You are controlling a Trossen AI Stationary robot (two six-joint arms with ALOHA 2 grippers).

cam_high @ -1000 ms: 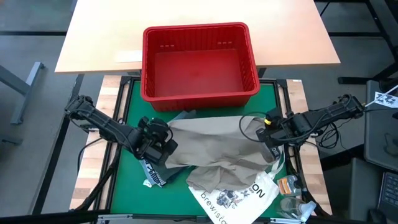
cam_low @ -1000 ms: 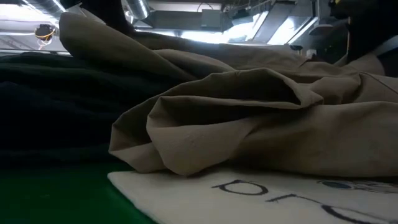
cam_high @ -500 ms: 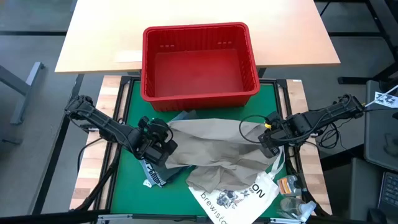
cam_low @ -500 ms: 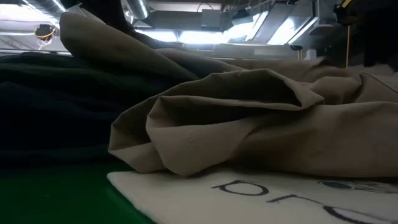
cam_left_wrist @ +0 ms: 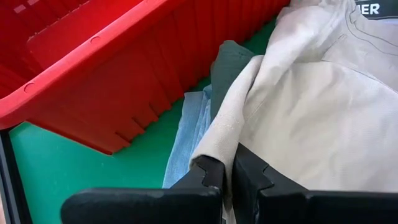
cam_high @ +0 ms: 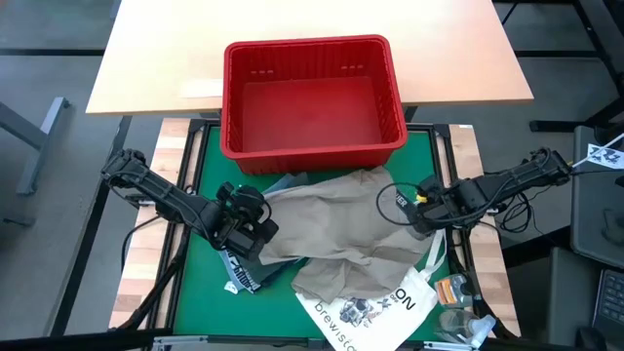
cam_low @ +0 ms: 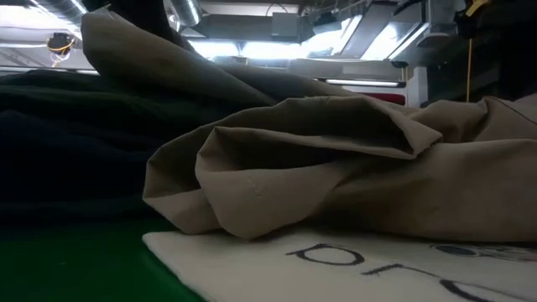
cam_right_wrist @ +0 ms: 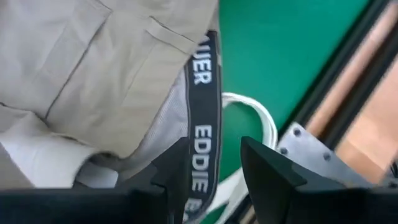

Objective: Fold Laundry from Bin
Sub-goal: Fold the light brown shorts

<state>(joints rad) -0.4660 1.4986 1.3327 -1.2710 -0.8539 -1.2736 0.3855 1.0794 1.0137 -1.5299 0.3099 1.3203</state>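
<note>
The red bin [cam_high: 312, 97] sits at 12 o'clock on the worktop [cam_high: 200, 185], showing no clothes inside. The khaki garment [cam_high: 336, 229] lies crumpled at center, hiding most of the blue [cam_left_wrist: 189, 134] and dark green [cam_left_wrist: 227, 62] pieces beneath. The left hand [cam_high: 255, 234], at 9 o'clock, is pressed together, pinching khaki cloth. The right hand [cam_high: 414, 216], at 3 o'clock, is spread, holding nothing. A white tote [cam_high: 375, 307] is cut off at 6 o'clock.

White tote bag [cam_high: 375, 307] with dark print lies on the green mat [cam_high: 200, 292], just near-side of the right gripper [cam_high: 408, 207]. Its white strap [cam_right_wrist: 261, 124] loops beside that gripper. Light wood table [cam_high: 156, 49] sits well beyond both grippers.
</note>
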